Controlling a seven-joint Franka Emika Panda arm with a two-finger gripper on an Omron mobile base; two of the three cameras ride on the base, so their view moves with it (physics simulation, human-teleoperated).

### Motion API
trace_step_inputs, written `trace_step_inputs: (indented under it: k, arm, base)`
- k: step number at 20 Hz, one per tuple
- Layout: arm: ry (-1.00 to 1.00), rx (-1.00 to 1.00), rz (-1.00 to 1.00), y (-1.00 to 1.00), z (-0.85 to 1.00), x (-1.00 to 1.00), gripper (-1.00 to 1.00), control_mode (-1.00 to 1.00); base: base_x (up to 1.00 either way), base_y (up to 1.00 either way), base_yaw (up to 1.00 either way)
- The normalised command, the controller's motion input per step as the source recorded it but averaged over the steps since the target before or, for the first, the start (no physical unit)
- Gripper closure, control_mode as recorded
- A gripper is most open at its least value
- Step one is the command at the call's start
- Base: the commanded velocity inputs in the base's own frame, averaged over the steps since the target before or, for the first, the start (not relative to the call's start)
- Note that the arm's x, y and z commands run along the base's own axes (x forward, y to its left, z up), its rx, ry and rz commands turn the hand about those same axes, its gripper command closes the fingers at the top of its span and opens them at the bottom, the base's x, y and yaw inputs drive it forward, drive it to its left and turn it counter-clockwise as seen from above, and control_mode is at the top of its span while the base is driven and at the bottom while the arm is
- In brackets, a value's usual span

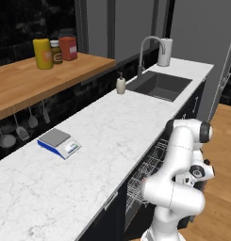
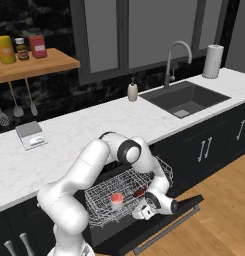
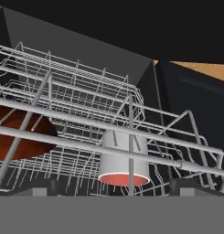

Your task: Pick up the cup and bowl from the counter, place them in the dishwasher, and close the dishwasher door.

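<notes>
Left base view: the white marble tabletop (image 1: 117, 122) is seen running toward the sink (image 1: 159, 85). The dishwasher (image 1: 145, 181) is set under the tabletop, short of the sink, and its wire rack (image 1: 152, 164) is drawn out past the tabletop edge. The robot arm (image 1: 180, 183) is folded low just beside the rack.

Right base view: the dishwasher door (image 2: 159, 222) is observed lowered to near level below the rack. The cup (image 2: 117, 200) is found standing upright in the rack, rim up, its pink-red inside showing. The bowl (image 2: 139, 193) is noted as a small red patch in the rack, on the sink side of the cup; its pose cannot be made out. The tool (image 2: 136, 215) is held just outside the rack, near the cup.

Hand view: the cup (image 3: 122, 160) and bowl (image 3: 17, 137) are seen behind the rack wires, apart from each other. The tool's opening cannot be told.
</notes>
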Motion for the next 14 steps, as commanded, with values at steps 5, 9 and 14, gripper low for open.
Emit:
trace_step_inputs:
  k: [5, 9, 14]
  arm:
    - [0.00, 0.00, 0.00, 0.48, -0.15, 0.52, -1.00, -1.00]
    - [0.00, 0.01, 0.00, 0.60, 0.00, 0.34, -1.00, -1.00]
    - [-0.14, 0.01, 0.00, 0.10, 0.58, -0.06, -1.00, -1.00]
  base:
    - [0.00, 0.00, 0.00]
    - [0.00, 0.00, 0.00]
    - [0.00, 0.00, 0.00]
